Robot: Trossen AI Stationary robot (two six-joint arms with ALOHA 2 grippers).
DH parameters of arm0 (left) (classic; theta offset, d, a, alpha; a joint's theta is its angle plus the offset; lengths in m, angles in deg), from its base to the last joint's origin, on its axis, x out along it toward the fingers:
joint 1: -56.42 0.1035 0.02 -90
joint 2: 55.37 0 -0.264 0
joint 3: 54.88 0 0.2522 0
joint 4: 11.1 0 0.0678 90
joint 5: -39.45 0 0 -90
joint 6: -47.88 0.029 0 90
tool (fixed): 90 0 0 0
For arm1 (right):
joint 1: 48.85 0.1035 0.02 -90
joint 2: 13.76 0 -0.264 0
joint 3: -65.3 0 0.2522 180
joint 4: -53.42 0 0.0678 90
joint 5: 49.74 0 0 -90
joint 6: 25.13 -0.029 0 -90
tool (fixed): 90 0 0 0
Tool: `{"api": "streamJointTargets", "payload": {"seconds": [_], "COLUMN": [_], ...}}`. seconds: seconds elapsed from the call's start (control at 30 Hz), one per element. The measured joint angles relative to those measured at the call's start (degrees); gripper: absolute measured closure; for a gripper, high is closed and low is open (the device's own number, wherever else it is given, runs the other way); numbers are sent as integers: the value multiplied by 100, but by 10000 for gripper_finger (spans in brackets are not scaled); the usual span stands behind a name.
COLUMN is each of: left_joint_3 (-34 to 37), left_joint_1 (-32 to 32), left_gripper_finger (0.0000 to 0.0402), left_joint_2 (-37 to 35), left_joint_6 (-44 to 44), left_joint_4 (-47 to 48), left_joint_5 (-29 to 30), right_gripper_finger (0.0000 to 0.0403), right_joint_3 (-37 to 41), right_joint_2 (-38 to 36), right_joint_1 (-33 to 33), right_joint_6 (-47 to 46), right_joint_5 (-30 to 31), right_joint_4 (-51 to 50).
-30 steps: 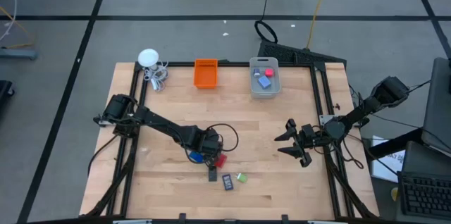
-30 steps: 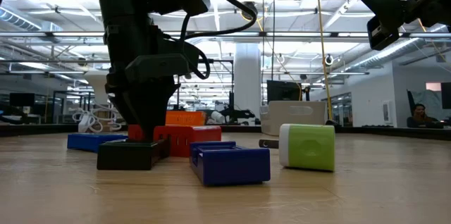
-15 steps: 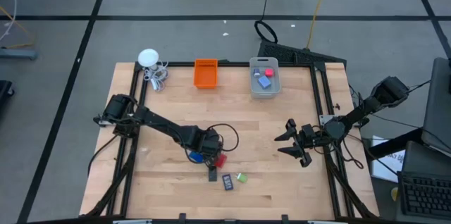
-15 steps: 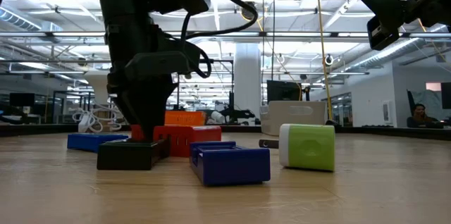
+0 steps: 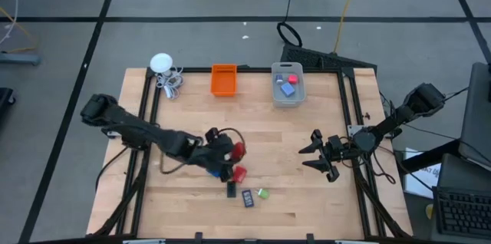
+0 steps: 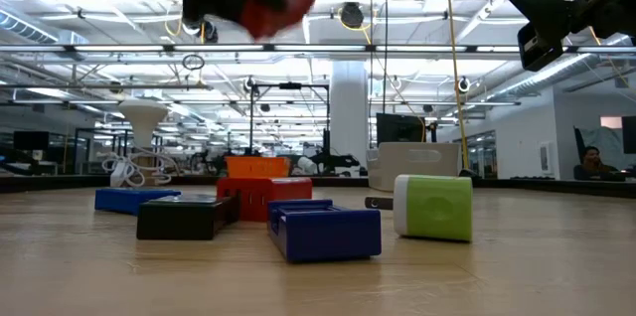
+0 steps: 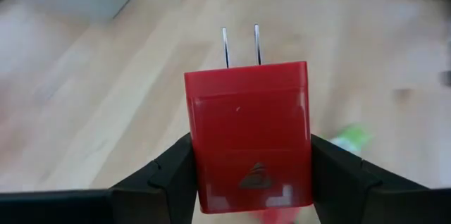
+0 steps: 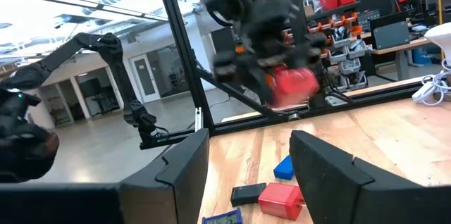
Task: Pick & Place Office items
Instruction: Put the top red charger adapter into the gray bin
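Above the middle of the wooden table (image 5: 291, 190), the left gripper (image 5: 230, 152) hangs clear of the surface, its arm reaching in low from the left edge. Its jaws are closed on a red plug adapter (image 7: 248, 136), two metal prongs pointing away from the wrist; in the low view the red block (image 6: 270, 10) sits high, near the ceiling lights. The right gripper (image 5: 316, 154) waits over the table's right side, fingers spread, holding nothing.

On the boards below: a second red block (image 5: 239, 173), a black flat piece (image 5: 231, 190), a dark rectangle (image 5: 248, 198), a green bit (image 5: 262, 193). At the far edge stand an orange bin (image 5: 223, 80) and a clear grey bin (image 5: 287, 84) with red and blue pieces. A white round gadget (image 5: 160, 63) sits in the far left corner. Open workshop hall behind.
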Motion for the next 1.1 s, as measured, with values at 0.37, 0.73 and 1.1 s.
{"api": "streamJointTargets", "payload": {"seconds": [0.37, 0.73, 1.1], "left_joint_3": [-2, -11, -11], "left_joint_1": [-414, -379, -228], "left_gripper_finger": [189, 189, 189], "left_joint_2": [-76, 381, 1060], "left_joint_6": [1912, 2169, 2028], "left_joint_4": [-2499, -3379, -4572], "left_joint_5": [-885, -1808, -2542], "right_gripper_finger": [216, 216, 216], "right_joint_3": [1, 2, 1], "right_joint_2": [-1, 0, 2], "right_joint_1": [0, 0, 0], "right_joint_6": [2, 2, 2], "right_joint_5": [0, 3, 4], "right_joint_4": [1, -9, -66]}}
